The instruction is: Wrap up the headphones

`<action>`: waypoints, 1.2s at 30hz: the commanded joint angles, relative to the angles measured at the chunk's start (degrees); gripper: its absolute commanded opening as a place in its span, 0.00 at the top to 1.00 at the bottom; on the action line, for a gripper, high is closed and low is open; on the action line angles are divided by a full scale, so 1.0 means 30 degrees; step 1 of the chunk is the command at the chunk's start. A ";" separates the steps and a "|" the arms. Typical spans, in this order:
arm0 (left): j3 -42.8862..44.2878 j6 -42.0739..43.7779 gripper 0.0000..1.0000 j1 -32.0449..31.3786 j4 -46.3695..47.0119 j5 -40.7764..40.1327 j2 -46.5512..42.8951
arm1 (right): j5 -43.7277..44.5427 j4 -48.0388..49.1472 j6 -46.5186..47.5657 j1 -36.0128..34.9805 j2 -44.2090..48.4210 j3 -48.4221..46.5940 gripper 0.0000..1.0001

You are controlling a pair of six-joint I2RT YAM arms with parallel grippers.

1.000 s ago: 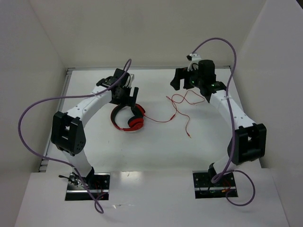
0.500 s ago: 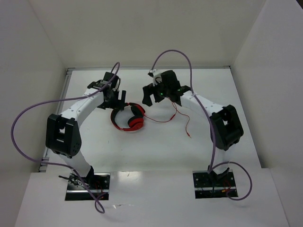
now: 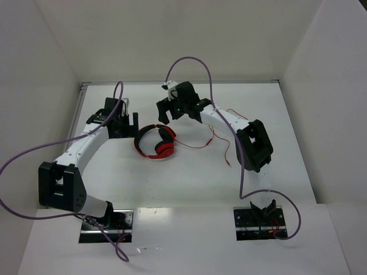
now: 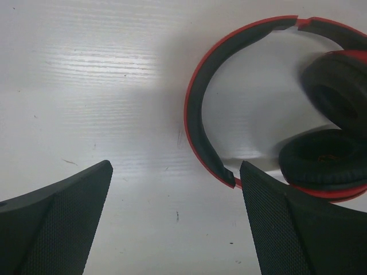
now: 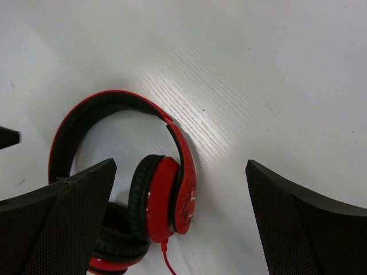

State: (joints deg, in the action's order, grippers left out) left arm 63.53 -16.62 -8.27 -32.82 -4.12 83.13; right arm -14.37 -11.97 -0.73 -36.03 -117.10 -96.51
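Observation:
The red headphones (image 3: 155,143) lie flat on the white table, ear cups together at the near right. They also show in the left wrist view (image 4: 198,114) and the right wrist view (image 5: 172,195). The thin red cable (image 3: 202,145) leaves the ear cup (image 5: 167,260) and trails right across the table. My left gripper (image 3: 127,122) is open and empty, just left of the headband, over bare table (image 4: 175,166). My right gripper (image 3: 179,114) is open and empty, hovering above and just behind the headphones (image 5: 180,166).
White walls (image 3: 51,69) close in the table on the left, back and right. Thick purple robot cables (image 3: 189,60) arc above both arms. The right arm (image 3: 252,143) lies over part of the red cable's loops at the back right.
My right arm swung left from the back right to just above the headphones. My left gripper drew back left, off the headband. The headphones have stayed put.

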 commanded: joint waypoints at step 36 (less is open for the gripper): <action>-0.1928 0.0033 0.00 -0.0084 0.1652 0.0319 -0.2401 | -0.1626 0.0473 0.0127 -0.1466 -0.3067 0.1262 0.35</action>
State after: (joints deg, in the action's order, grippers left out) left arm 57.84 -16.69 -8.51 -30.79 -4.75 76.62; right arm -18.17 -13.67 0.03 -39.92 -124.57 -93.19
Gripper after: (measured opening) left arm 1.000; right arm 0.684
